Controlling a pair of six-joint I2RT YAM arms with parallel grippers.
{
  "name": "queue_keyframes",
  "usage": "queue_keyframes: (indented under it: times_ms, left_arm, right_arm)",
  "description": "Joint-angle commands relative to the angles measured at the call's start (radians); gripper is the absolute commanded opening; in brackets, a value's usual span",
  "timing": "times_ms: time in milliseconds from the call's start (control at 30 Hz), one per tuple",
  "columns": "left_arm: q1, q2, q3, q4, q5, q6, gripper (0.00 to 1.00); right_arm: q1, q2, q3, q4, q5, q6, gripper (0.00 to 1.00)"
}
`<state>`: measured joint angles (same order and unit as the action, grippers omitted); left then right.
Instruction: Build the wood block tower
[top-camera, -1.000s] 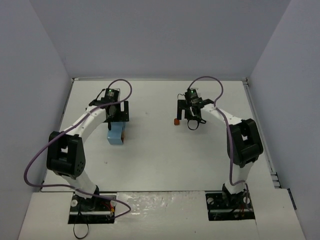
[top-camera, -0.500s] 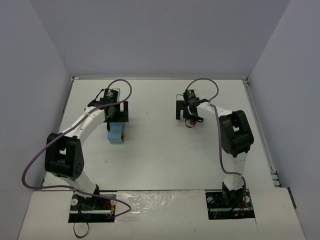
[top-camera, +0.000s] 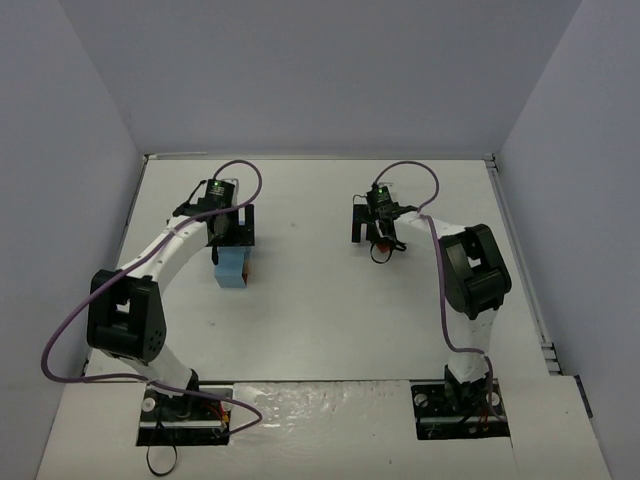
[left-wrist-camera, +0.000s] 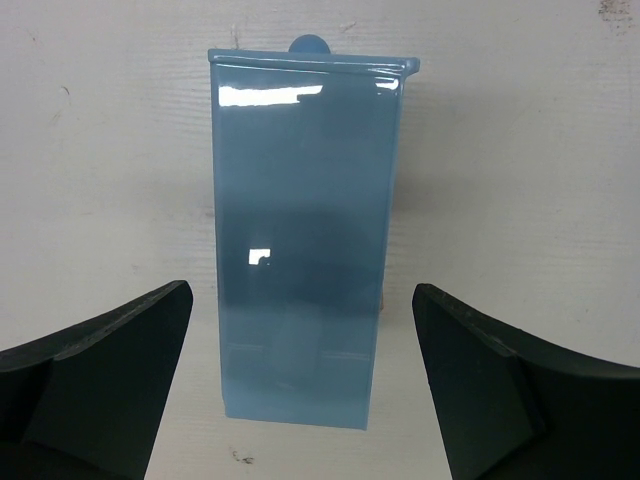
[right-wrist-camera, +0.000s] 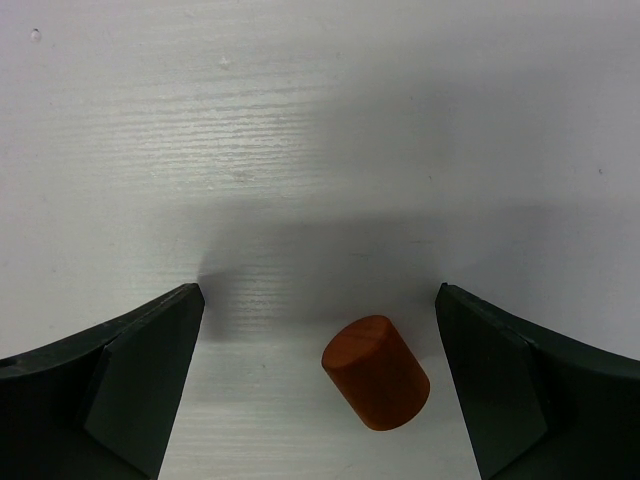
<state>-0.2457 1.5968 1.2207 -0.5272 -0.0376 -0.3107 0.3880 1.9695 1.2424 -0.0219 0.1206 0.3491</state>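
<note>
A reddish-brown wooden cylinder (right-wrist-camera: 376, 373) lies on its side on the white table. My right gripper (right-wrist-camera: 320, 295) stands open around it, one finger on each side and neither touching. From above, only a speck of that block (top-camera: 377, 240) shows under the right gripper (top-camera: 375, 232). My left gripper (left-wrist-camera: 300, 300) is open around a glossy light-blue rectangular box (left-wrist-camera: 305, 230), with a gap on both sides. In the top view the box (top-camera: 232, 270) lies just in front of the left gripper (top-camera: 232, 232). A thin tan sliver (left-wrist-camera: 383, 296) peeks out at the box's right edge.
The white table (top-camera: 320, 310) is walled in by grey panels at the left, back and right. A purple cable loops over each arm. A small blue rounded thing (left-wrist-camera: 308, 44) shows behind the box's far end.
The right gripper has come down astride the reddish-brown cylinder, and its elbow has swung in. The left arm has barely shifted.
</note>
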Motion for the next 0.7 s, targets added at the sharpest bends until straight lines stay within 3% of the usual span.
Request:
queue_keyframes:
  times_ms: [0, 667]
  left_arm:
    - [0.012, -0.063, 0.009, 0.016, -0.018, 0.004, 0.9]
    - [0.03, -0.007, 0.016, -0.004, -0.021, 0.02, 0.85]
  right_arm:
    - [0.009, -0.031, -0.041, -0.061, 0.024, 0.069, 1.0]
    - [0.003, -0.101, -0.048, -0.061, 0.042, 0.062, 1.0]
